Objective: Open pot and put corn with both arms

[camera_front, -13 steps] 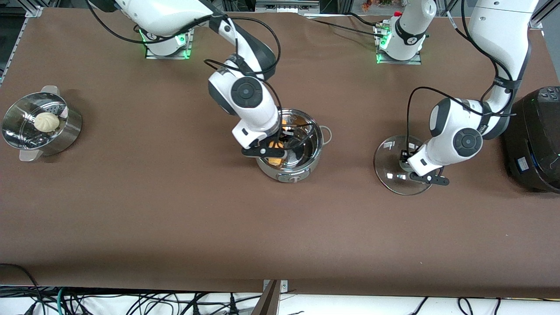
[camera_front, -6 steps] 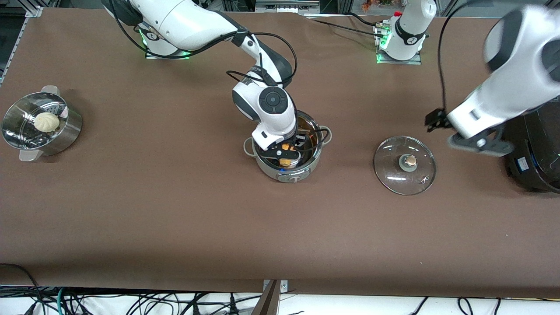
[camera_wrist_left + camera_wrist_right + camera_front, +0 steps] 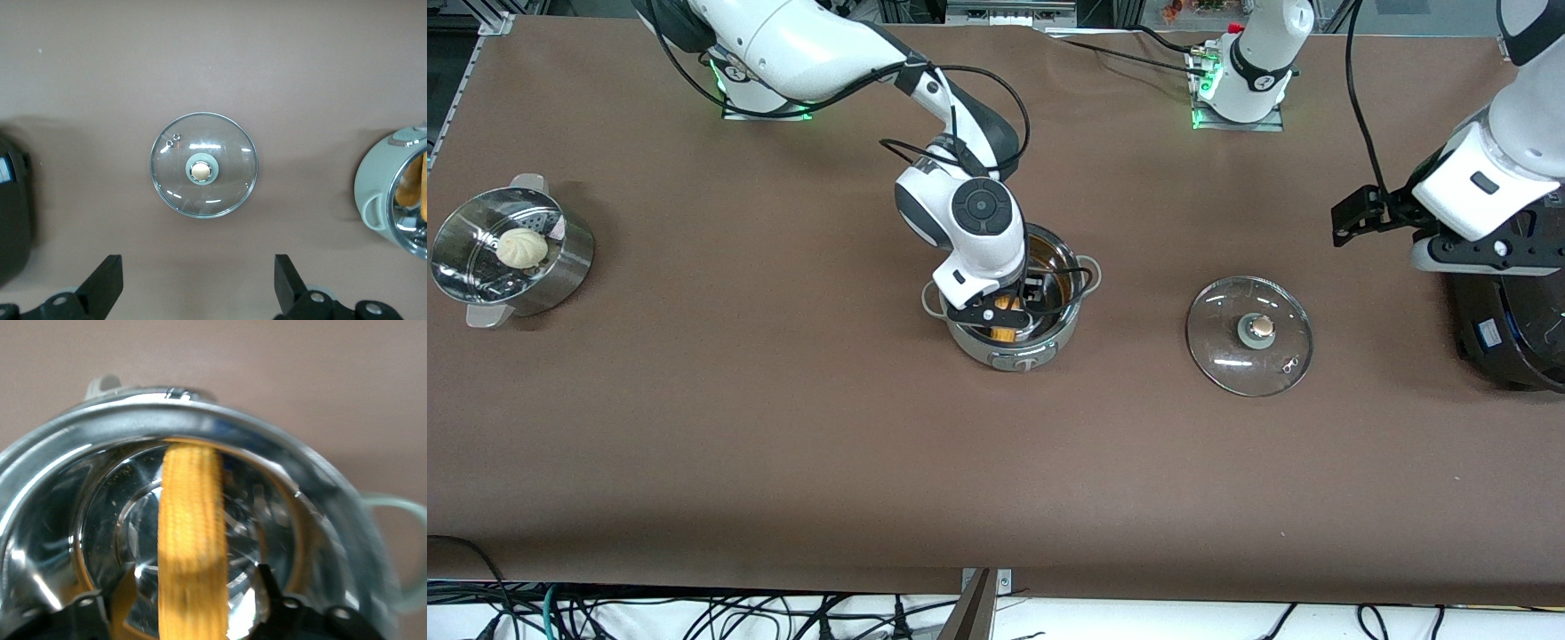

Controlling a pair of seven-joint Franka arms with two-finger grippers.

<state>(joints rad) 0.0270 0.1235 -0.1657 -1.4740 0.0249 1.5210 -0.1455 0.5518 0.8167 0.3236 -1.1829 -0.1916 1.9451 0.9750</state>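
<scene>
The glass lid (image 3: 1249, 335) lies flat on the table toward the left arm's end, knob up, with the left gripper (image 3: 198, 287) high above it, jaws spread wide and empty. Beside it, at mid-table, the open pot (image 3: 1011, 300) has the corn (image 3: 191, 540) inside, between the widely parted fingers of the right gripper (image 3: 193, 587); whether they grip it I cannot tell. The cob looks stiff, light and bumpy, best held across its middle, its long axis running across the pot's floor toward the wall.
</scene>
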